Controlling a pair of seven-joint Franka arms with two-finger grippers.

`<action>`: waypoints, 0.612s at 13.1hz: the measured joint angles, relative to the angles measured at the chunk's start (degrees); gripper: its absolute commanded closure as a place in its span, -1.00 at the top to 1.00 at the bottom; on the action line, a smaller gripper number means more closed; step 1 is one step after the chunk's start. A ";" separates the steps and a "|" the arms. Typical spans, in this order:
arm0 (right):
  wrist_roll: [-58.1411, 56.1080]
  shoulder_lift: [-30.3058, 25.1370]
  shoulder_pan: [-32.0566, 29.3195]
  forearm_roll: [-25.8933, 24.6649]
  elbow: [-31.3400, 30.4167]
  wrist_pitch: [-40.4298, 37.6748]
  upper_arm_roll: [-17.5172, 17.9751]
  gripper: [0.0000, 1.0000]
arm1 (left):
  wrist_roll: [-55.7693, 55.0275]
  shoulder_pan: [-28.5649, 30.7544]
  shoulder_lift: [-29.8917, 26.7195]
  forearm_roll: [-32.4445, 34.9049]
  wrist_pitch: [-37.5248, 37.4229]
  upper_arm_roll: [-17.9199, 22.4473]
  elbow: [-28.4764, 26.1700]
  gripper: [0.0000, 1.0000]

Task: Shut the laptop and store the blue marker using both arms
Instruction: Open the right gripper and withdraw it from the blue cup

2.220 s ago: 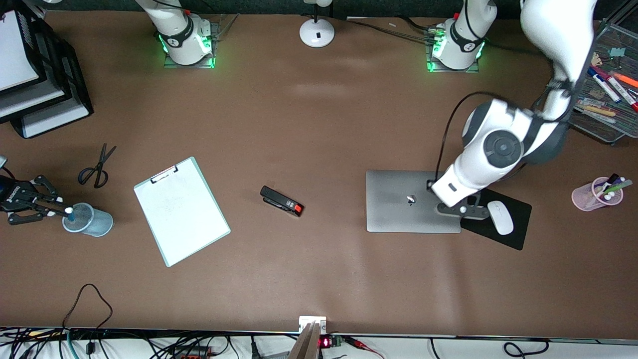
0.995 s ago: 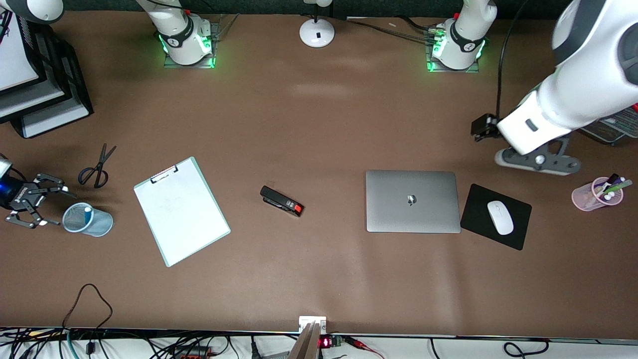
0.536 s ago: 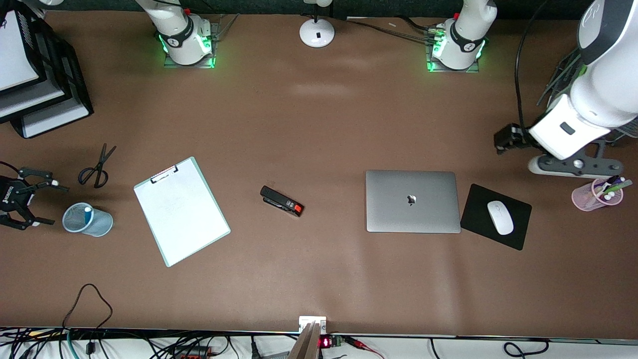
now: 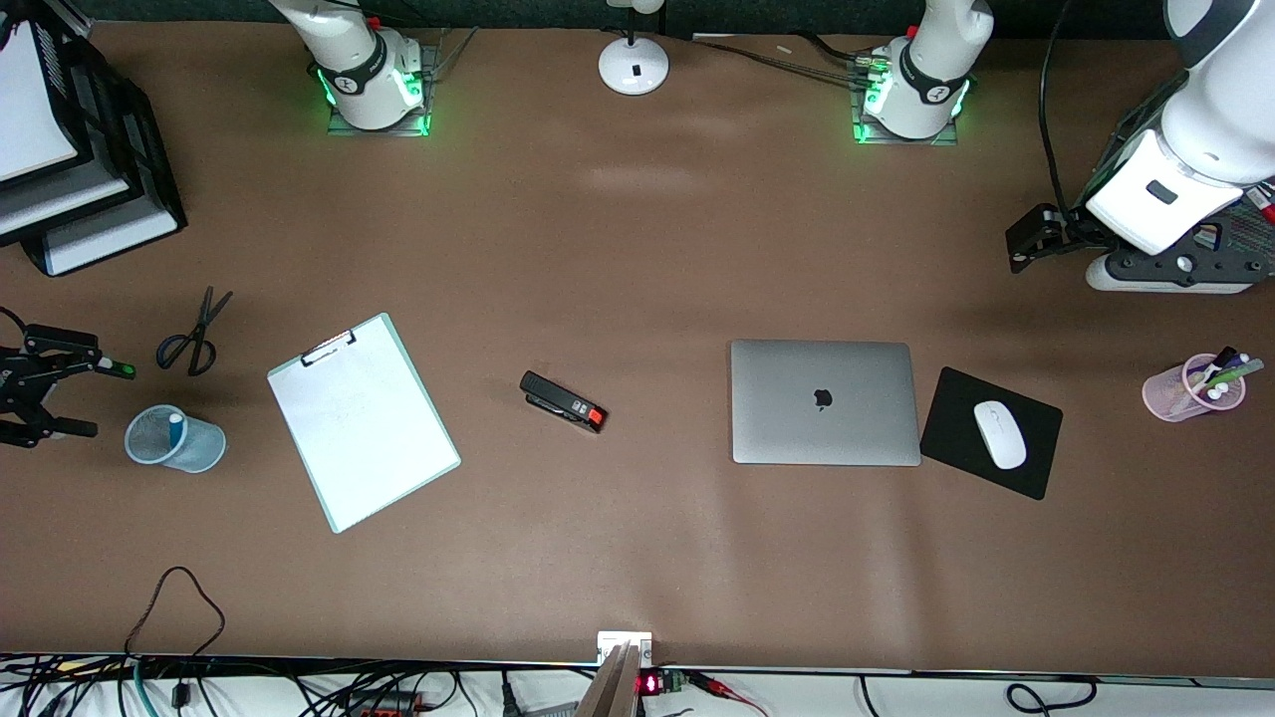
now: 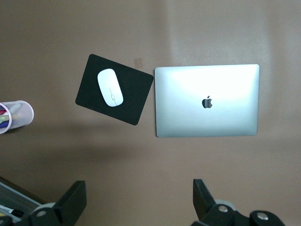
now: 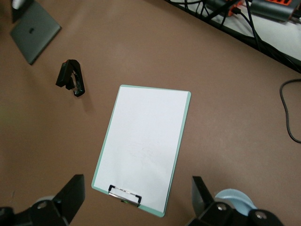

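Laptop (image 4: 825, 401), lid shut, centre-right of frame; blue marker (image 4: 175, 427) standing in cup (image 4: 175, 439), lower left. Left gripper (image 4: 1160, 271) upper right, right gripper (image 4: 50, 398) at frame's left edge: both released, empty.

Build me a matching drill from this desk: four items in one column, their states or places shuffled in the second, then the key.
Items:
1. laptop
2. blue marker
3. white mouse
4. left gripper

States or places:
A. standing in the pale blue mesh cup
B. lid shut, logo up
C. open, holding nothing
D. lying on the black mouse pad

Pairs: 1-B, 2-A, 3-D, 4-C
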 measured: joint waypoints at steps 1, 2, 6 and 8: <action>3.72 -1.26 1.56 -2.53 -0.03 -0.14 0.02 1.00 | 0.12 0.00 0.06 0.00 0.13 0.06 -0.12 1.00; 7.54 -2.26 2.96 -4.59 -0.08 -0.51 0.03 1.00 | 0.30 -0.01 0.11 0.00 0.20 0.06 -0.12 1.00; 25.08 -5.84 8.70 -11.98 -0.22 -6.32 0.12 1.00 | 0.78 -0.06 0.12 0.00 0.28 0.12 -0.12 1.00; 37.53 -8.40 13.62 -16.57 -0.23 -9.76 0.19 1.00 | 1.08 -0.10 0.12 0.00 0.28 0.06 -0.12 1.00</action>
